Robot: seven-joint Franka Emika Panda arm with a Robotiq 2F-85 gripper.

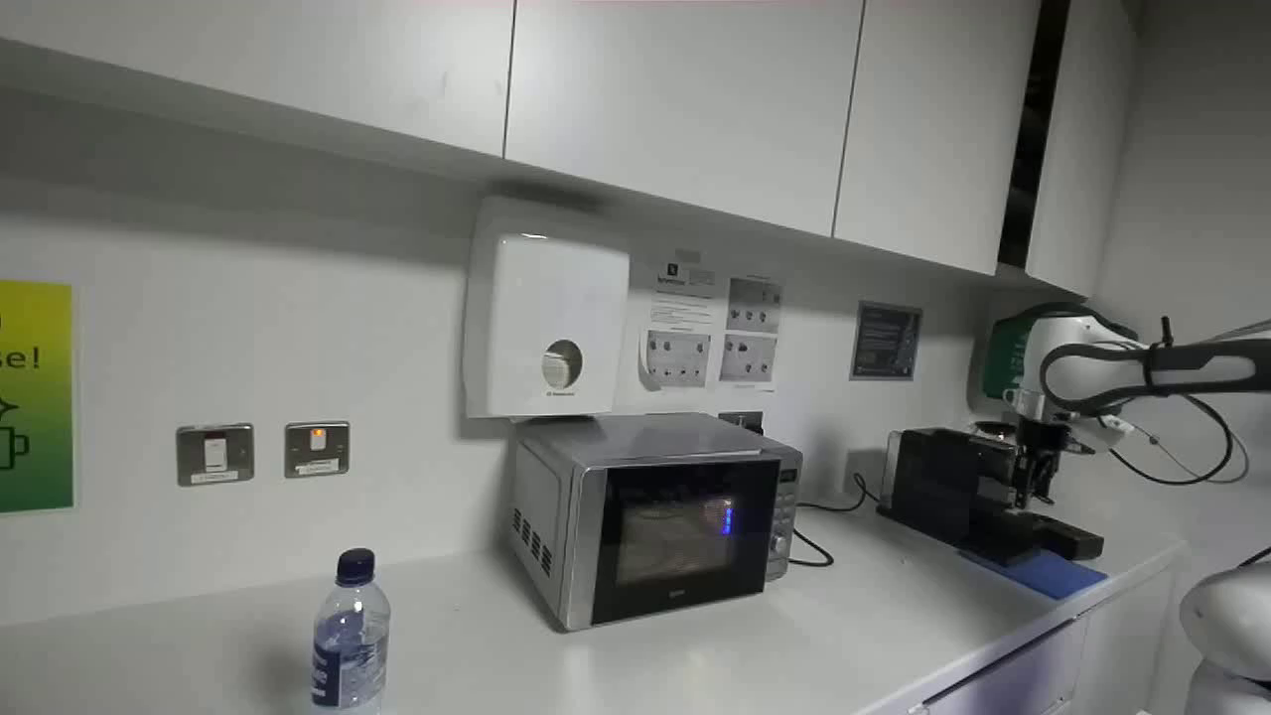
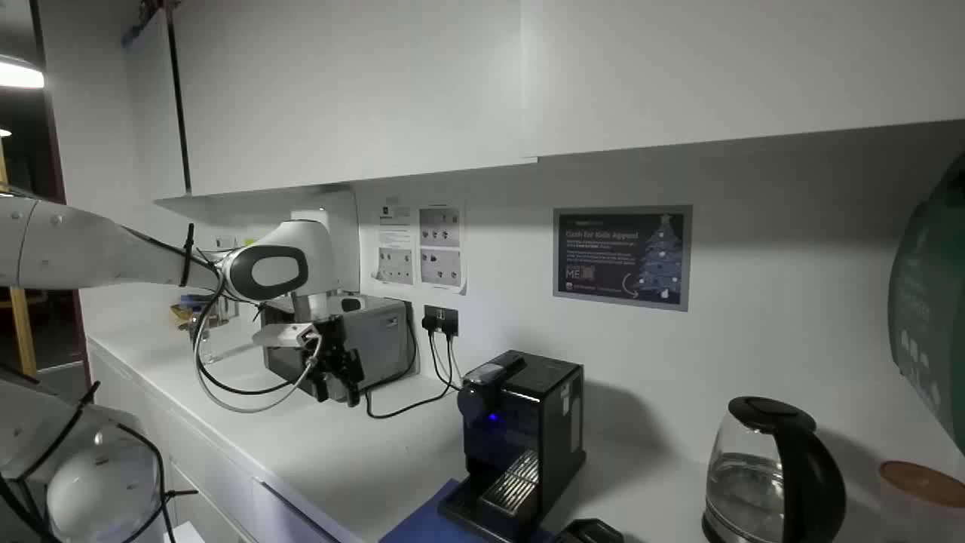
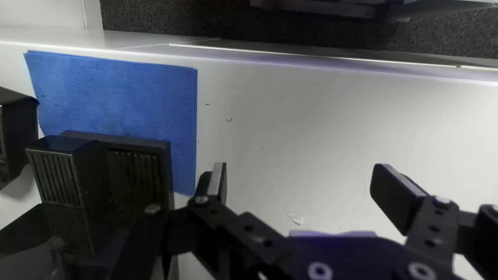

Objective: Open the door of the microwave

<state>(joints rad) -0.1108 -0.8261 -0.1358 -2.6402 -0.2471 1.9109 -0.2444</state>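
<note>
The silver-grey microwave (image 1: 645, 437) stands on the counter against the wall; it also shows in an exterior view (image 2: 384, 339), partly behind the arm. Its door (image 1: 685, 536) has a dark glossy window. The door's right edge seems slightly forward of the control panel; I cannot tell whether it is fully shut. My gripper (image 1: 1035, 492), also in an exterior view (image 2: 339, 385), hangs above the counter between the microwave and the coffee machine, apart from the door. In the wrist view the gripper (image 3: 298, 175) is open with nothing between its fingers. The microwave is out of the wrist view.
A black coffee machine (image 2: 543, 407) stands on a blue cloth (image 3: 116, 101) beside the gripper. A water bottle (image 1: 350, 645) and a kettle (image 2: 776, 475) stand on the counter. A white dispenser (image 1: 556, 298) and cupboards (image 1: 685, 109) hang above. Cables (image 2: 407, 407) lie behind the microwave.
</note>
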